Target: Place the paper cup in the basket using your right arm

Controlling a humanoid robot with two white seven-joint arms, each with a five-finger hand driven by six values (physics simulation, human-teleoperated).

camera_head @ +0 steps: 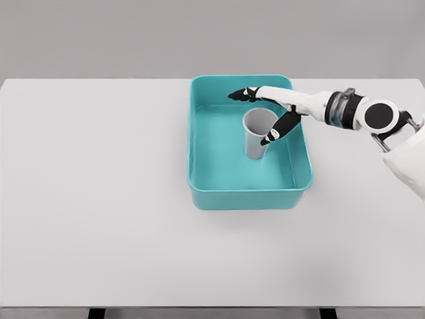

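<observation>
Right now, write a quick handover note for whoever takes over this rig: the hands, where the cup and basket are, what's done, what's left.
Right hand: over the teal basket, fingers spread around the paper cup; the thumb is at the rim, grip looks released but contact is hard to rule out.
Left hand: out of view.
Paper cup: upright inside the basket, near its middle.
Basket: on the white table, right of center.
Done: cup is in the basket.
Left: confirm release, withdraw the right arm.

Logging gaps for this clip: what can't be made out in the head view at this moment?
- Contact between the right hand and the paper cup: thumb overlaps the rim, so touching or released is unclear.
- The cup's base: hidden by its own wall.
- The teal basket's near inner wall: hidden by its rim.
- Left arm: out of frame.
</observation>
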